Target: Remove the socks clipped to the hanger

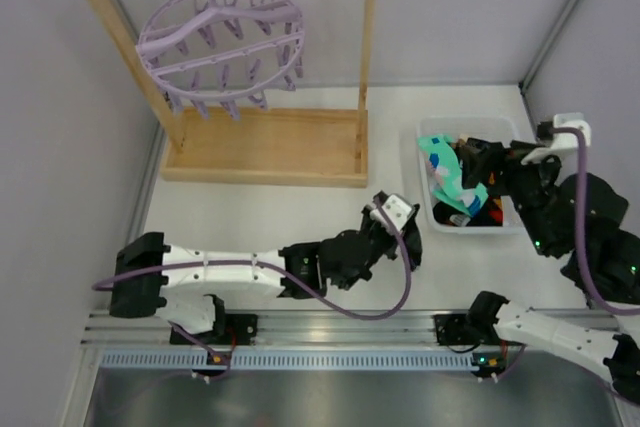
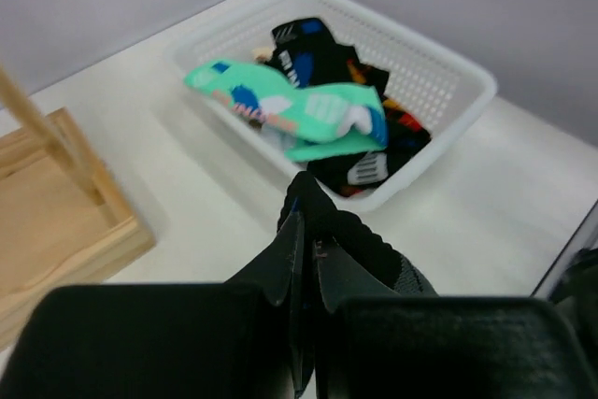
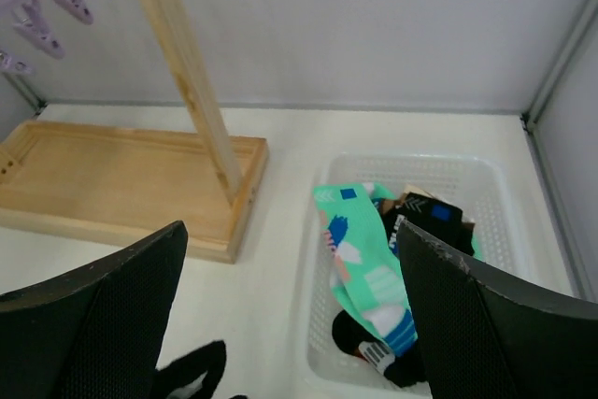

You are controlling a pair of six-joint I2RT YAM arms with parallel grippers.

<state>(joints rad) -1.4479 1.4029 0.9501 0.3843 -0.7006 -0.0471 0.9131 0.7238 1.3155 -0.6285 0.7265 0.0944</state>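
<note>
Several small soft fabric socks (image 1: 452, 179) lie heaped in the white plastic mesh basket (image 1: 470, 228) at the right side of the table (image 1: 250, 217). A teal-and-white one sprawls across the top, with black ones and a dark one with orange patches under it.

The pale lavender ring-shaped plastic hanger (image 1: 220, 42) hangs by its hook from the top rail of the wooden rack (image 1: 260, 152) at the back left, well apart from the basket. Its clip pegs dangle around the ring. Every sock you can see is away from it, either in the basket or at your left arm's tip.

Your left arm lies stretched along the near part of the table and reaches to the right. Its left gripper (image 2: 306, 231) stops just short of the basket's near side. In the left wrist view its fingers (image 2: 290, 263) are pressed together, pinching a bunched black sock (image 2: 360, 240) that bulges past their tips. The basket stands right ahead of them.

Your right arm bends in from the right edge and holds the right gripper (image 3: 290, 231) above the basket. In the right wrist view its fingers (image 3: 103, 306) are spread wide apart, and the basket with its socks shows between and below them. The rack's upright and base are off to the left of that view.
</note>
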